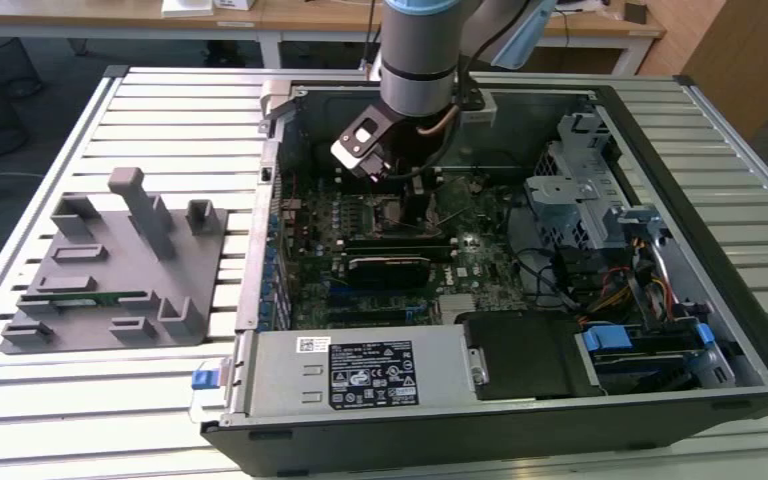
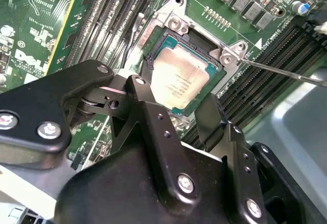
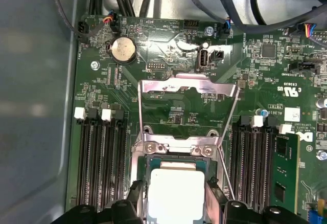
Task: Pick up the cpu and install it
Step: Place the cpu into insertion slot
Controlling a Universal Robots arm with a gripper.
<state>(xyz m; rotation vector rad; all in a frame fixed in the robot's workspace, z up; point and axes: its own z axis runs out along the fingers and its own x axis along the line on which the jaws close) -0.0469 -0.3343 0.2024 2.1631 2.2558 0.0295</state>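
A: What is the chip (image 2: pixel 180 83) topped with?
B: Smooth pale metal with a soft shine. The hinged frame (image 3: pixel 173 86) is bright bare metal.
A: The board (image 3: pixel 168 55)?
B: Glossy green. On the exterior view's left, a matt grey plastic fixture (image 1: pixel 117 270) on a ribbed metal table (image 1: pixel 157 110).

cpu (image 2: pixel 180 81) lid: several lines of faint grey print, too faint to read. White triangle mark (image 2: pixel 259 43) on green motherboard (image 2: pixel 46 24), near cpu, by socket corner. White silkscreen lettering and certification marks (image 3: pixel 292 88) on motherboard, beyond memory slots (image 3: pixel 253 162) from cpu. Small white sticker (image 3: pixel 292 114) just beside them, print illegible. Large black label (image 1: pixel 371 372) with white print and barcodes on grey metal cover (image 1: pixel 277 385), well apart from cpu, not legible.
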